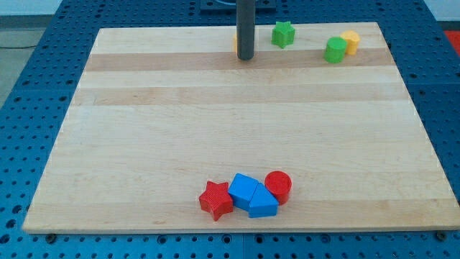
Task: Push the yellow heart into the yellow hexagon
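Nearest the view's bottom, a red star (pixel 215 199) touches two blue blocks (pixel 251 195) beside a red cylinder (pixel 278 186). My tip (pixel 246 57), holding nothing, hides most of a yellow block (pixel 236 42), presumably the hexagon, at the view's top. Well to the view's right, the yellow heart (pixel 351 41) touches a green block (pixel 335 50).

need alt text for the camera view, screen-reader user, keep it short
My tip rests near the wooden board's top edge, hiding most of a yellow block on its left; a green star lies to its right. Further right, a green block touches a yellow block. Near the bottom edge cluster a red star, two blue blocks and a red cylinder.
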